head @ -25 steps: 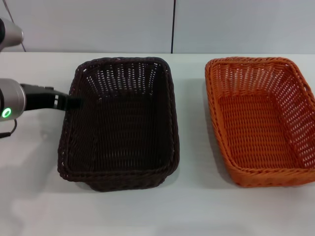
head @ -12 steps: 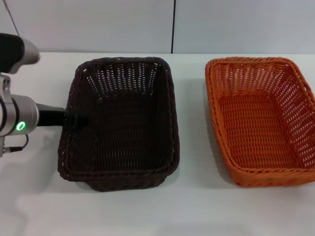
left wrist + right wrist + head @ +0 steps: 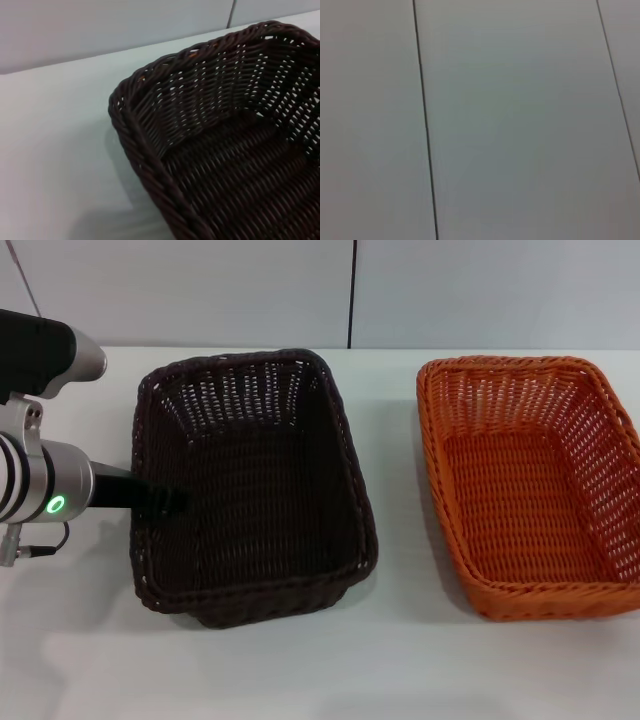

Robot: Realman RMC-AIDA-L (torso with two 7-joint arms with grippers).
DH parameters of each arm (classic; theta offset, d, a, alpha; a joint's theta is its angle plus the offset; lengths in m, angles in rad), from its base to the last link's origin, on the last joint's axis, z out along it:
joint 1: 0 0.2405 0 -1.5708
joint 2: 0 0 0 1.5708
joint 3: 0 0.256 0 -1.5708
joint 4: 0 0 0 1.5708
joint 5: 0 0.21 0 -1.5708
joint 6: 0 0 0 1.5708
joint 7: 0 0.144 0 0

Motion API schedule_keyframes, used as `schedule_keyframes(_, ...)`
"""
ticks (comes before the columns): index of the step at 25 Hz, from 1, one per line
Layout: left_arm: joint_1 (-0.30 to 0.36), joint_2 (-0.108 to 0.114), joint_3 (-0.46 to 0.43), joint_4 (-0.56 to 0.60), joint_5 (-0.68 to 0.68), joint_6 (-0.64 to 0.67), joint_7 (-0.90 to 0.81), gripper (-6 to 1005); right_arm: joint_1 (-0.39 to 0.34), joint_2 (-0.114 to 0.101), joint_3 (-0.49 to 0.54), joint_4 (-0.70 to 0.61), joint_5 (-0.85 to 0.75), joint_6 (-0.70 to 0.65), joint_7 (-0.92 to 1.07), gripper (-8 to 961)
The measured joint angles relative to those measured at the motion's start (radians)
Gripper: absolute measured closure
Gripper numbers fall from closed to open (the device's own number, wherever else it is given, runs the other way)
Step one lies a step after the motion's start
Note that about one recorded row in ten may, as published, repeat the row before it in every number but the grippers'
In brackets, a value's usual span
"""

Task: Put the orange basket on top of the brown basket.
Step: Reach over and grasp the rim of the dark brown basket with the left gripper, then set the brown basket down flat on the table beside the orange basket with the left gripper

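The brown basket [image 3: 250, 490] sits left of centre on the white table, turned slightly askew. My left gripper [image 3: 165, 502] reaches in from the left and is closing over the basket's left rim, about halfway along it. The left wrist view shows the basket's braided rim and a corner [image 3: 150, 150] from close up. The orange basket [image 3: 530, 490] stands empty on the table to the right, apart from the brown one. My right gripper is out of view; its wrist view shows only wall panels.
The white table [image 3: 400, 660] runs to a grey panelled wall [image 3: 350, 290] behind the baskets. A strip of bare table [image 3: 395, 490] separates the two baskets. The orange basket reaches the right edge of the head view.
My left gripper has moved toward the near side along the brown basket's left rim. The brown basket has turned with it: its far left corner swung left and its near right corner swung right.
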Motion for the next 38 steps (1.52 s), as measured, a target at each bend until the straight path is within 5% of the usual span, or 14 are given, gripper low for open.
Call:
schedule_keyframes(12,0.018,0.002,-0.005,-0.049,-0.002,-0.006,0.089,670,-0.014,0.001,-0.006,-0.004,0.0,0.006,0.0,130)
schedule_keyframes(19,0.014,0.004,-0.07,-0.11,-0.023,-0.073,0.384,694,-0.013,0.001,-0.006,-0.006,0.0,0.007,0.0,130)
schedule_keyframes(27,-0.108,0.005,-0.404,-0.084,-0.32,-0.388,0.848,701,-0.02,0.002,-0.007,-0.009,0.0,0.033,0.0,130)
schedule_keyframes(32,-0.191,0.011,-0.446,-0.051,-0.336,-0.493,0.952,706,-0.024,0.003,-0.008,-0.01,0.0,0.044,0.0,130)
schedule_keyframes(38,-0.29,0.044,-0.455,0.05,-0.329,-0.546,1.055,780,-0.024,0.004,-0.016,-0.011,0.0,0.045,0.0,131)
